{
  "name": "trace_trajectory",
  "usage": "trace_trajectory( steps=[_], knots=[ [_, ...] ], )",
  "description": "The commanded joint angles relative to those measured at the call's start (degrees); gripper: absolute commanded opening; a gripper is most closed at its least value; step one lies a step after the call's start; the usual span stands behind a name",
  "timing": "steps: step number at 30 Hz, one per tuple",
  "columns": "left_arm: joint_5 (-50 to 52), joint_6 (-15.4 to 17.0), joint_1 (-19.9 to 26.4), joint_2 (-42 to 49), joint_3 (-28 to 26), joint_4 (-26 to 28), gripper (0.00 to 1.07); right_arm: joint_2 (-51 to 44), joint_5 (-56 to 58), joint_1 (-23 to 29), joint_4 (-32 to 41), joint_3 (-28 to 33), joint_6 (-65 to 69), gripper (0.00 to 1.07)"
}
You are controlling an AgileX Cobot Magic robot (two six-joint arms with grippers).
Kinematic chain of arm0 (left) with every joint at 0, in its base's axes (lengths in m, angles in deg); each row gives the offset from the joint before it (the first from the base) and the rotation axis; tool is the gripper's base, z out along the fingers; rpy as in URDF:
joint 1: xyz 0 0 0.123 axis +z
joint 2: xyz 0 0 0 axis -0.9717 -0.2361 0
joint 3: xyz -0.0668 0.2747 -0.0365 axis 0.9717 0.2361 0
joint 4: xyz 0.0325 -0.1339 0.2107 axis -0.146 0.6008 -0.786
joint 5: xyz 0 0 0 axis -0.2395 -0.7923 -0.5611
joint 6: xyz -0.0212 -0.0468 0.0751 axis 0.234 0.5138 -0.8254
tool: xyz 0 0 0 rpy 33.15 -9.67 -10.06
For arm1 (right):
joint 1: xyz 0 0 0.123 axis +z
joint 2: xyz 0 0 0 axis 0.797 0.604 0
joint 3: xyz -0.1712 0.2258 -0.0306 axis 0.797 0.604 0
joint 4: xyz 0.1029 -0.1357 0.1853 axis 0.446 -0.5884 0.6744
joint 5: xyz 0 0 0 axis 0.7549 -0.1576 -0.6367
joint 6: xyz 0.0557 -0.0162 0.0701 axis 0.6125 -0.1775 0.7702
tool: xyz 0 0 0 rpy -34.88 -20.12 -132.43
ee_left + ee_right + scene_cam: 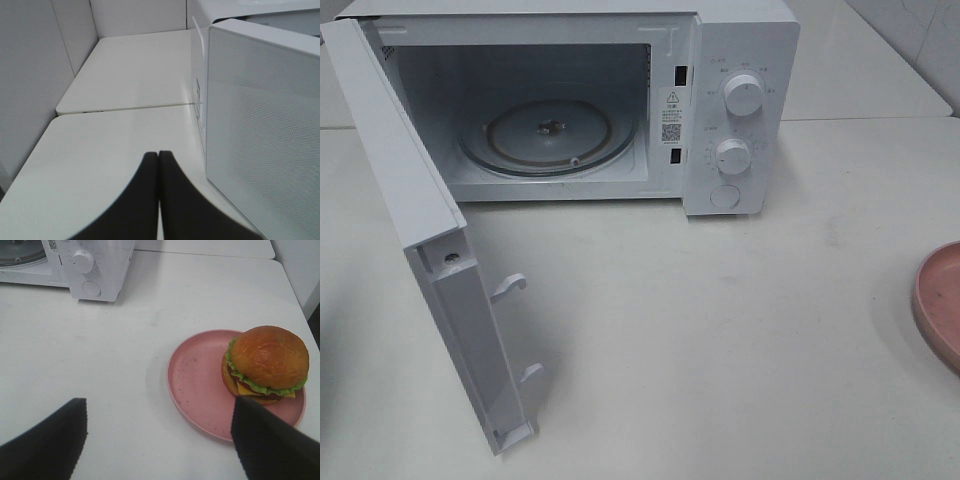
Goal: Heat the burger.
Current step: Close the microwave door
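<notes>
Glossy round burger (266, 364) sits on a matte pink plate (200, 385).

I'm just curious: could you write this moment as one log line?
microwave: door open, empty | burger: on pink plate | left gripper: shut, empty | right gripper: open, near burger

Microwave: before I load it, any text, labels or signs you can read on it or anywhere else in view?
No text can be read.
Sticker on the microwave frame: warning triangle and QR code; its print is too small.
Markings around the upper knob and lower knob: blurred.
Burger, pink plate: no text.
</notes>
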Motion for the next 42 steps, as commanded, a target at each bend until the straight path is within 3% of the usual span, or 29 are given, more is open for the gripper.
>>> trace_trajectory(
  steps=[1,7,14,20,29,36,42],
  knots=[
    [6.8,2.3,-0.1,-6.6,0.1,-2.6,0.00,-1.5,-0.4,-0.3,-0.3,0.1,0.2,0.76],
    [10.8,3.4,-0.1,-13.3,-0.7,-3.8,0.00,-1.5,-0.4,-0.3,-0.3,0.1,0.2,0.76],
    [19.8,10.9,-0.1,-20.4,-1.7,-13.0,0.00,-1.5,-0.4,-0.3,-0.3,0.1,0.2,0.76],
    [26.4,12.8,-0.3,-26.1,-2.3,-15.9,0.00,-1.5,-0.4,-0.3,-0.3,0.1,0.2,0.76],
    [30.6,11.9,-6.1,-33.6,-4.8,-15.2,0.00,-1.5,-0.4,-0.3,-0.3,0.1,0.2,0.76],
    [36.8,8.8,-13.3,-39.9,-5.2,-8.9,0.00,-1.5,-0.4,-0.3,-0.3,0.1,0.2,0.76],
    [36.4,6.6,-19.4,-42.1,-7.4,-4.2,0.00,-1.5,-0.4,-0.3,-0.3,0.1,0.2,0.76]
  ],
)
